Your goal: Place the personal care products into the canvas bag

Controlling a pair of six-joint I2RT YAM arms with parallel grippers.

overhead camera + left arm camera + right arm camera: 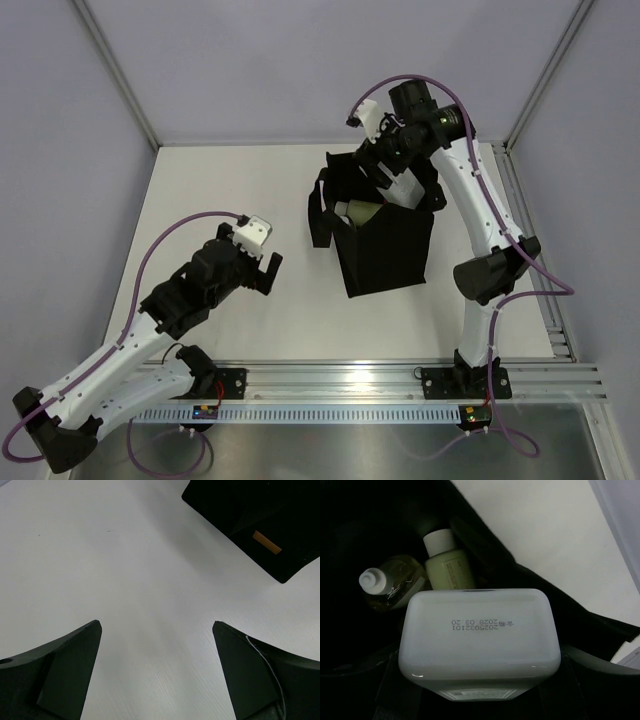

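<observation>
Nearest, held well above the white surface [230,180]: left pincer [156,625], fingers wide apart, gripping nothing. Farther back, upright on the surface: black canvas bag [385,255], pale cream bottle [447,565] and clear white-capped bottle [385,582] lying inside. Farthest, raised tall and folded down over the bag's mouth: right pincer [393,185], clamped on the flat white bottle [480,630].

The bag [385,250] stands on the table [230,190], right of centre; inside, one bottle [449,565] lies beside a second bottle [390,582].
</observation>
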